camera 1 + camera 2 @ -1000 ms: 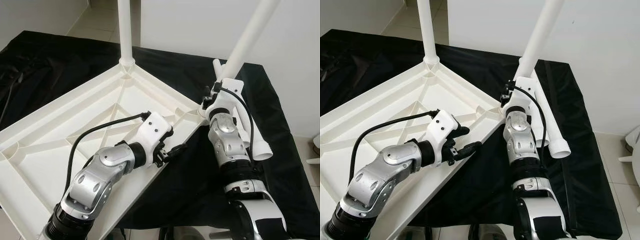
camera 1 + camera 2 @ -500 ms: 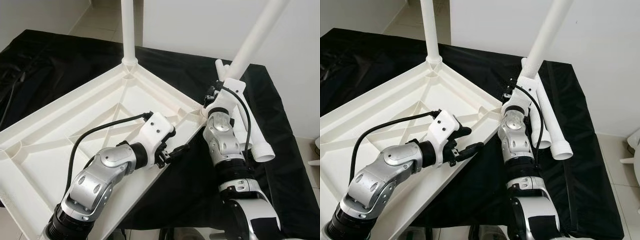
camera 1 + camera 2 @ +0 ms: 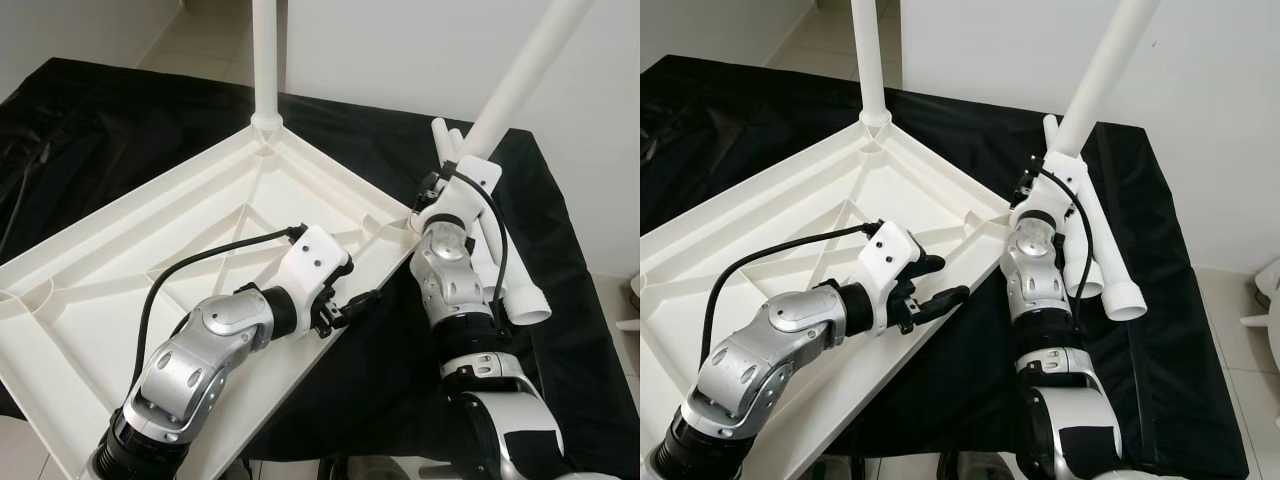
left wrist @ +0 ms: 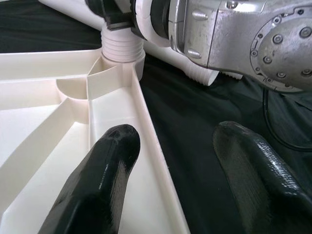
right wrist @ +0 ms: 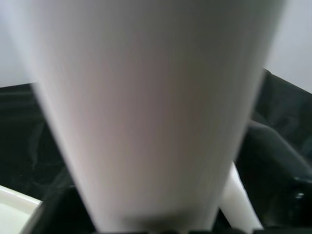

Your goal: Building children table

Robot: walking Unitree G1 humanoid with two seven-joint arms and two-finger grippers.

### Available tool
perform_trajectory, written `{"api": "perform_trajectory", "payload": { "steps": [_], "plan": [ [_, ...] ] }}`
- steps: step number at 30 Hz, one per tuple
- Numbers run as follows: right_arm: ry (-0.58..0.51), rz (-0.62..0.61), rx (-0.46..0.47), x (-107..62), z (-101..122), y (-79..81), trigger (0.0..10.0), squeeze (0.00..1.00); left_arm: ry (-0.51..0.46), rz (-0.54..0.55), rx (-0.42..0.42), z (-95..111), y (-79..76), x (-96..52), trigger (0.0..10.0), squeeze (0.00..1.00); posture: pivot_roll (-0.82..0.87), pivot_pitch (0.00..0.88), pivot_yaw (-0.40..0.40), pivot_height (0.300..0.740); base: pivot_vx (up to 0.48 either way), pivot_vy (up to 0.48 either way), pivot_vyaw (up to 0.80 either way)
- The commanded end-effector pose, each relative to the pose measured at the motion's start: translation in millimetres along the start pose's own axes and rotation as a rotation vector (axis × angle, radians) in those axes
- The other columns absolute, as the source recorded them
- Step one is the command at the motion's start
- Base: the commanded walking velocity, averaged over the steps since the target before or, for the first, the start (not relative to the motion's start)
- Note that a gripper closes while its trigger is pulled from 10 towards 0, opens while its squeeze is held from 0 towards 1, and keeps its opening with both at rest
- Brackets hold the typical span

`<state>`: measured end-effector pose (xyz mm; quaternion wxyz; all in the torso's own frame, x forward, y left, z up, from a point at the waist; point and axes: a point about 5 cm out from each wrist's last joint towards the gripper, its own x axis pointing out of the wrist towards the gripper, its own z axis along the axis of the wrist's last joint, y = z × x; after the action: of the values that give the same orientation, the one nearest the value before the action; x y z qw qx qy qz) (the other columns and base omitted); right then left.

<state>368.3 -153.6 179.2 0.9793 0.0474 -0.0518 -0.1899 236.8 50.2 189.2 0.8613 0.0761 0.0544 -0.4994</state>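
Observation:
The white table top lies upside down on a black cloth, ribs facing up. One white leg stands upright in its far corner. A second leg leans to the right from the right corner socket. My right gripper is open round this leg's base, and the leg passes between its fingers. My left gripper is open astride the table's right rim, with one finger inside the tray and the other over the cloth.
Spare white legs lie on the black cloth just right of my right arm. A white wall rises behind the cloth. Tiled floor shows at the far left, and the table's near corner overhangs the cloth's edge.
The table top's far corner and its upright leg have shifted a little to the right. My right gripper and the tilted leg moved right with it. The left gripper stays at the rim.

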Motion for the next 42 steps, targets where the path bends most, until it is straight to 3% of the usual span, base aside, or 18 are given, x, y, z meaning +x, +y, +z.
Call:
{"api": "perform_trajectory", "payload": {
  "steps": [1, 11, 14, 15, 23, 29, 42],
  "plan": [
    [0.022, -0.003, -0.009, -1.0, -8.8, -6.9, 10.0, 1.0, 0.002, 0.004, -0.004, -0.4, -4.2, 0.8, 10.0, 0.0, 0.08, 0.098, -0.079, 0.74, 0.0, 0.0, 0.0],
    [0.017, 0.098, 0.001, -0.8, -10.1, -5.9, 10.0, 1.0, -0.005, -0.003, -0.008, 0.7, -5.6, 3.0, 10.0, 0.0, 0.08, 0.084, -0.078, 0.74, 0.0, 0.0, 0.0],
    [0.003, 0.192, -0.001, -0.5, -9.4, -6.5, 10.0, 1.0, -0.005, -0.007, -0.009, 0.7, -6.0, 3.5, 10.0, 0.0, 0.08, 0.08, -0.078, 0.74, 0.0, 0.0, 0.0],
    [-0.005, 0.243, -0.008, 0.0, -9.3, -9.2, 10.0, 0.0, -0.005, -0.009, -0.009, 0.8, -6.2, 3.5, 10.0, 0.0, 0.08, 0.08, -0.078, 0.74, 0.0, 0.0, 0.0],
    [-0.032, 0.409, -0.039, 2.1, -6.7, -22.1, 10.0, 0.0, 0.001, -0.018, -0.008, 0.2, -6.6, 3.2, 10.0, 0.0, 0.07, 0.081, -0.073, 0.74, 0.0, 0.0, 0.0],
    [-0.047, 0.595, -0.062, 7.6, -0.6, -41.8, 10.0, 0.0, 0.011, -0.03, 0.0, -0.3, -6.7, 2.0, 10.0, 0.0, 0.06, 0.093, -0.062, 0.74, 0.0, 0.0, 0.0],
    [-0.016, 0.776, -0.06, 13.4, -4.0, -49.1, 10.0, 0.0, 0.021, 0.001, 0.005, 0.1, 1.1, -0.4, 10.0, 0.0, 0.07, 0.108, -0.053, 0.74, 0.0, 0.0, 0.0]
  ]
}}
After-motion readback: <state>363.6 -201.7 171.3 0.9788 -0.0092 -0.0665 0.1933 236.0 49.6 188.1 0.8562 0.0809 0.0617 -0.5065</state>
